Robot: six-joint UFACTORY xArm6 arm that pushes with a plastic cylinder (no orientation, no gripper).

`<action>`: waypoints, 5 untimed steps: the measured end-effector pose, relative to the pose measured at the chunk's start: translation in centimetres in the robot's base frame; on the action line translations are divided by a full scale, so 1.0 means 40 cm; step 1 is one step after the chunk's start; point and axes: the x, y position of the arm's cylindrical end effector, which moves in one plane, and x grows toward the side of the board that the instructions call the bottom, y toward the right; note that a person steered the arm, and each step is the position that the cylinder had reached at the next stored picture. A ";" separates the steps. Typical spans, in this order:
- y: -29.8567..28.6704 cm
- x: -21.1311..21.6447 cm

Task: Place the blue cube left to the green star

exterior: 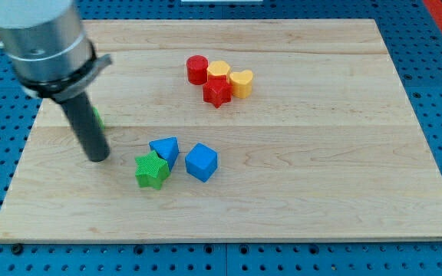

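Lower middle of the frame: the blue cube (201, 162) sits on the wooden worktop (344, 192), just right of the green star (151, 170) and apart from it.

Between them: a second blue block (165, 149), wedge-like in shape, touches the star's upper right side and sits close beside the cube on its left.

Rod position: your tip (98, 157) rests on the worktop left of the green star, near it but not touching, and well apart from the cube.

Claw: this arm has none, only the straight dark rod, so you have no open or closed state to read and nothing is held.

Behind the rod: a sliver of a green block (97, 118) shows at the rod's right edge; its shape is hidden.

Upper middle of the frame: a red cylinder (197, 69), a yellow block (219, 70), a yellow heart-like block (242, 82) and a red star (216, 92) cluster together, well clear of the task.

Handling, as a judgement: the cube looks small, rigid and light, likely to slide easily on smooth wood and to spin if you push off-centre.

Where to press: you cannot grip it; meet the middle of a flat face squarely. A route below the star looks safest, since the blue wedge blocks the straight path left.
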 end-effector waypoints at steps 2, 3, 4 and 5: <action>0.355 0.053; 0.244 0.053; 0.238 0.111; 0.454 0.100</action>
